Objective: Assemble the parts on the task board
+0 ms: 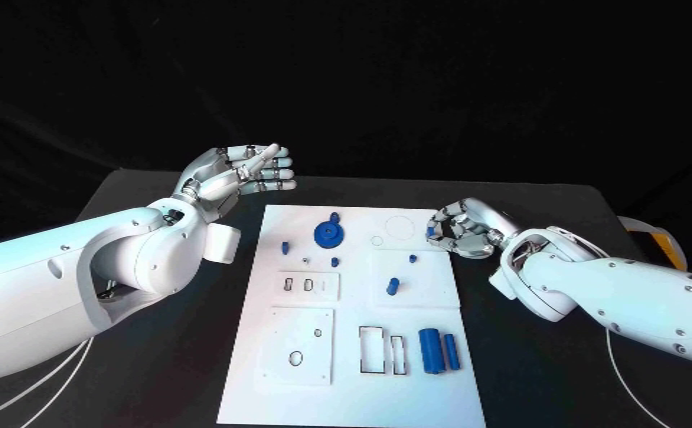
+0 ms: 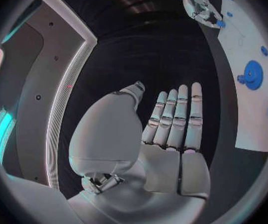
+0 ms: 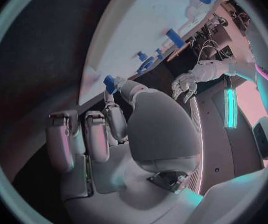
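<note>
From my station I see the right hand (image 1: 464, 227) poised over the upper right edge of the task board (image 1: 361, 368), its fingers curled in and pinching a small blue part (image 3: 110, 81) between thumb and fingertip; the right wrist view shows that piece plainly at the fingertips, just above the board's edge. The left hand (image 1: 242, 172) is raised above the counter (image 1: 173, 368), off the board's upper left corner and well apart from the right hand, holding nothing; in the left wrist view its fingers (image 2: 178, 115) lie straight and side by side, with the thumb off to one side, so I read it as flat and empty. Between the two hands, nearer the left one, a round blue disc (image 1: 330, 235) lies on the board with a smaller blue piece touching or just beside its top, though I cannot tell which. Below the right hand, toward the robot, a short blue peg (image 1: 391, 287) lies or stands on the board, and farther from the hand two blue cylinders (image 1: 438, 349) lie side by side next to a pair of rectangular cut-outs (image 1: 382, 349). A few tiny blue pieces sit near the disc, too small for me to make out.
</note>
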Controlling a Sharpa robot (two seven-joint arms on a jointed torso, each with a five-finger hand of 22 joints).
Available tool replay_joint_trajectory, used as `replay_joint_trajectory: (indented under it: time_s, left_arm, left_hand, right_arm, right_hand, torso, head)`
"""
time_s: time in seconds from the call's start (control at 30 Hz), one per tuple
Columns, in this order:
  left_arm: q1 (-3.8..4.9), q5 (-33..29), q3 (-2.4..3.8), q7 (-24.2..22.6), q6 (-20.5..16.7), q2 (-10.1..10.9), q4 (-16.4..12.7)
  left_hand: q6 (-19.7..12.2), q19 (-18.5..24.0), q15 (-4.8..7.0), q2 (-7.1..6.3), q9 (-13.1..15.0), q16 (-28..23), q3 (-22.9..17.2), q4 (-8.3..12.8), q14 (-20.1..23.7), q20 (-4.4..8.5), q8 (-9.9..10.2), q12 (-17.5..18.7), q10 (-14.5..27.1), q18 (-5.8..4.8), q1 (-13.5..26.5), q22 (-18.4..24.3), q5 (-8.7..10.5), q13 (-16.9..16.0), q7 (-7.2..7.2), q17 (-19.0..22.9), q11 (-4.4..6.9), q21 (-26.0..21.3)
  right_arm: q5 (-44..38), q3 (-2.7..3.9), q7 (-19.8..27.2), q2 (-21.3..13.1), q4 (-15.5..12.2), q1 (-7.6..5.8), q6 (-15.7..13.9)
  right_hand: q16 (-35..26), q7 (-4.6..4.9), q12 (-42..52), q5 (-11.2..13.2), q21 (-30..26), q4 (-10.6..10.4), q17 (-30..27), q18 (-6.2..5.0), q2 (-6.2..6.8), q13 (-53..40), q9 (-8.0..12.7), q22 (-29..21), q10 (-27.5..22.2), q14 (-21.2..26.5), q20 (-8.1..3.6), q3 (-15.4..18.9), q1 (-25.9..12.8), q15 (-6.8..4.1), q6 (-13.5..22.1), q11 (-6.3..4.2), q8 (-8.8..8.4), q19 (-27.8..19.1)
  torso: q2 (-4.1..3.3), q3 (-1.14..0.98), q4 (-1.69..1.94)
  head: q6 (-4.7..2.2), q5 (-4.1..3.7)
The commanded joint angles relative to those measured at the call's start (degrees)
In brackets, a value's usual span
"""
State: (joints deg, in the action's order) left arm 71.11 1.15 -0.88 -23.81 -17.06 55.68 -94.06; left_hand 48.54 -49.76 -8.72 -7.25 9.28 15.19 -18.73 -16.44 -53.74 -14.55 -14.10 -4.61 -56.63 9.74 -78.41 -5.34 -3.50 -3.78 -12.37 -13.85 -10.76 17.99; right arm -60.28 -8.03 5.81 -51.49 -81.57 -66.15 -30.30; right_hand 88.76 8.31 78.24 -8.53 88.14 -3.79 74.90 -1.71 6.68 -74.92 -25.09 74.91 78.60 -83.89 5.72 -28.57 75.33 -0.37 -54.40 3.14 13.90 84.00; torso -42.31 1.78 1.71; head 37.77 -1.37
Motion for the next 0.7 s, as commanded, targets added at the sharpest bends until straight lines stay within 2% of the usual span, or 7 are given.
replay_joint_trajectory:
  time_s: [0.03,0.2,0.37,0.57,0.7]
  left_arm:
    - [0.06,-0.1,0.04,-0.3,1.0,-0.1,0.0]
    - [0.06,-0.1,0.04,-0.3,1.0,-0.1,0.3]
    - [0.06,-0.1,0.03,-0.3,1.1,-0.5,1.2]
    - [0.03,-0.1,0.00,-0.3,1.2,-1.4,2.2]
    - [0.02,-0.1,-0.02,-0.3,1.2,-2.0,2.7]
  left_hand:
    - [-0.4,0.1,-0.01,-0.02,-0.1,-0.2,0.2,0.0,0.4,-0.29,0.2,0.3,-0.1,0.76,0.2,0.1,0.30,0.0,-1.80,-0.1,-0.42,-0.3]
    - [-0.4,0.1,-0.01,-0.02,-0.1,-0.2,0.2,0.0,0.4,-0.29,0.2,0.3,-0.1,0.76,0.2,0.1,0.30,0.0,-1.80,-0.1,-0.42,-0.3]
    - [-0.4,0.1,-0.02,0.05,-0.1,-0.2,0.2,0.0,0.4,-0.30,0.2,0.3,-0.1,0.77,0.2,0.1,0.29,0.0,-1.82,-0.1,-0.44,-0.3]
    - [-0.4,0.1,-0.02,0.07,-0.1,-0.3,0.2,0.0,0.4,-0.31,0.2,0.4,-0.1,0.77,0.2,0.1,0.29,0.0,-1.81,-0.1,-0.44,-0.3]
    - [-0.4,0.1,-0.02,0.07,-0.1,-0.3,0.2,0.0,0.4,-0.31,0.2,0.4,-0.1,0.77,0.2,0.1,0.29,0.0,-1.81,-0.1,-0.44,-0.3]
  right_arm:
    - [-3.2,0.02,-0.5,-0.3,-1.1,0.04,-4.8]
    - [-4.9,0.11,-2.8,-1.0,-4.2,-0.31,-6.2]
    - [-7.1,0.15,-6.4,-0.8,-8.1,-1.05,-6.4]
    - [-8.4,0.09,-9.0,2.0,-11.3,-1.23,-6.9]
    - [-9.2,-0.04,-10.0,4.3,-12.2,-1.03,-6.8]
  right_hand:
    - [0.2,-0.71,0.3,-0.4,0.3,-0.1,11.2,1.20,-0.66,-0.1,-0.7,13.8,0.6,-5.3,-0.28,-0.5,-0.1,-0.50,-1.1,-0.18,0.44,4.8]
    - [0.2,-0.79,0.4,-0.6,0.5,-0.2,11.2,1.26,-0.78,-0.3,-0.8,13.9,0.7,-5.3,-0.37,-0.6,-0.6,-0.59,-1.1,-0.25,0.63,4.9]
    - [0.1,-0.71,0.2,-0.4,1.1,-0.3,11.2,1.45,-0.65,0.0,-0.7,14.4,0.5,-5.3,-0.43,-0.7,-1.0,-0.60,-0.7,-0.22,0.50,5.4]
    - [0.1,-0.72,0.1,-0.4,1.1,-0.4,11.0,1.45,-0.70,0.1,-0.8,14.4,0.4,-5.2,-0.46,-0.8,-1.5,-0.60,-0.7,-0.21,0.61,5.4]
    - [0.0,-0.73,0.1,-0.4,1.1,-0.5,10.9,1.46,-0.70,0.1,-0.8,14.5,0.4,-5.2,-0.46,-0.8,-1.5,-0.60,-0.7,-0.21,0.63,5.4]
  torso:
    - [0.06,0.07,0.02]
    - [0.14,0.09,-0.07]
    - [0.45,0.08,-0.10]
    - [0.68,0.08,-0.02]
    - [0.85,0.08,0.09]
  head:
    - [-0.07,0.06]
    - [-0.23,0.16]
    - [-0.02,0.45]
    - [0.44,0.91]
    - [0.70,1.33]
